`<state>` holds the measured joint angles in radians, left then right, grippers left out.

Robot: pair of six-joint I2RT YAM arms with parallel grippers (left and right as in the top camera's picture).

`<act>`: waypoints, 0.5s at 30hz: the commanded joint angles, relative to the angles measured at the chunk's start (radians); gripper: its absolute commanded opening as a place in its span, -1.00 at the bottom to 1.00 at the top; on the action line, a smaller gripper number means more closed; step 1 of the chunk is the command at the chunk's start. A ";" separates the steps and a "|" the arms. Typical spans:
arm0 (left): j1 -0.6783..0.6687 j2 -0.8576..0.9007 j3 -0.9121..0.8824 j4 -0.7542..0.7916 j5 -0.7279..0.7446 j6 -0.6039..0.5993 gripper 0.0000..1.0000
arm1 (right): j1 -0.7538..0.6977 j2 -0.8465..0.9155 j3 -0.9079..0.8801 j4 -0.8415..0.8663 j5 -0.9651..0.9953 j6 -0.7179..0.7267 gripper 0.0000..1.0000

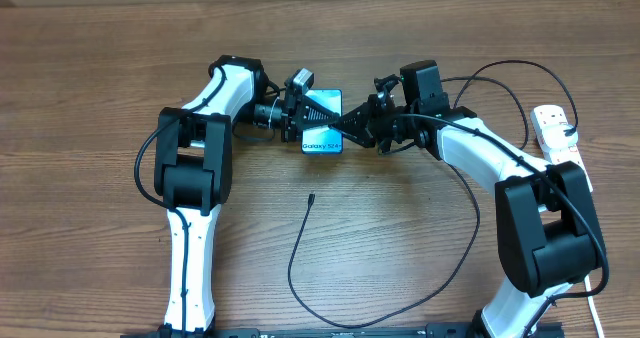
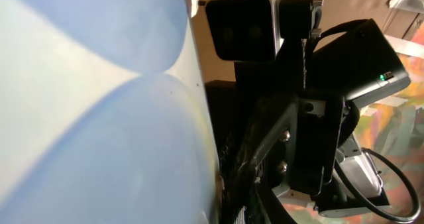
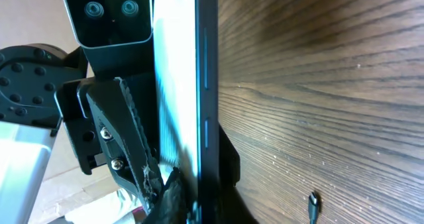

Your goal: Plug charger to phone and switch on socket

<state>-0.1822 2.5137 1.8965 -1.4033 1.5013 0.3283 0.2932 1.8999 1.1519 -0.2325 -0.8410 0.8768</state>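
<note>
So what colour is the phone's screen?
The slim rectangular smartphone has a light blue-teal screen. The overhead view shows it best.

Light-blue phone (image 1: 325, 143) mid-table, charger (image 1: 291, 263) looping below, socket (image 1: 552, 128) far right.

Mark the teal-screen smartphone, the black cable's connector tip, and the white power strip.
Slim teal-screen smartphone (image 1: 321, 140), overhead view, lower screen by the text.
Thin black charger cable (image 1: 310, 197), overhead view, its free connector tip.
White power strip (image 1: 551, 125), overhead view, upper body.
</note>
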 commanded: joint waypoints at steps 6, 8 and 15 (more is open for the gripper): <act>0.011 -0.022 0.017 -0.010 0.037 -0.018 -0.91 | 0.015 0.031 -0.033 -0.061 0.053 -0.121 -0.70; 0.014 -0.022 0.017 -0.010 0.037 -0.018 -0.91 | 0.015 0.031 -0.033 -0.061 0.023 -0.139 -0.72; 0.018 -0.022 0.017 -0.010 0.037 -0.018 -0.92 | 0.015 0.031 -0.033 -0.042 -0.056 -0.157 -0.93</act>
<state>-0.1738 2.5145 1.8965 -1.4063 1.4570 0.3290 0.2878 1.9011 1.1507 -0.2672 -0.8730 0.7872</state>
